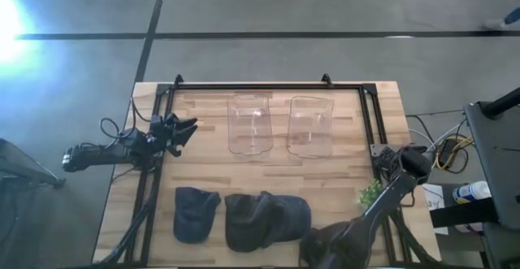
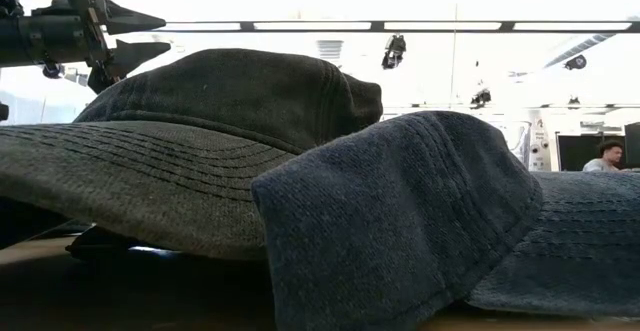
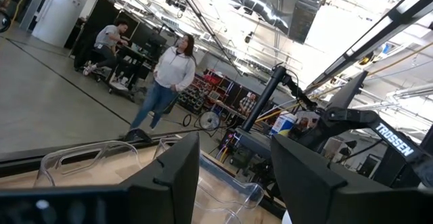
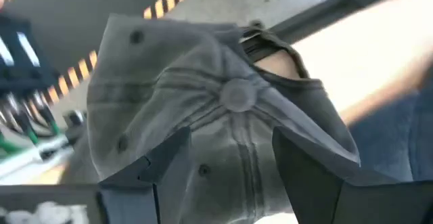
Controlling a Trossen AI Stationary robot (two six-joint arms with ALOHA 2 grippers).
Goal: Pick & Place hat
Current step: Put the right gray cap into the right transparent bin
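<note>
A grey cap (image 4: 230, 68) with a crown button (image 4: 237, 95) fills the right wrist view. In the high view it is a dark shape (image 1: 318, 251) at the table's near right, under my right gripper (image 1: 335, 240). My right gripper (image 4: 231, 143) is open, with one finger on each side of the crown. Three more hats lie near the near edge: two dark blue ones (image 1: 197, 212) and a dark grey one (image 1: 264, 219). In the low view are a grey hat (image 2: 230, 101) and a blue hat (image 2: 400, 221). My left gripper (image 1: 188, 129) waits, open, over the table's left side. My right gripper comes at the grey cap from above, its fingers (image 4: 169, 170) astride the crown just below the button. I cannot tell whether they touch the cloth.
Two clear plastic bins (image 1: 249, 124) (image 1: 311, 126) stand side by side at the table's far middle. A black frame (image 1: 268, 86) borders the table. A small green plant (image 1: 370, 192) and cables sit at the right edge. People stand in the room beyond.
</note>
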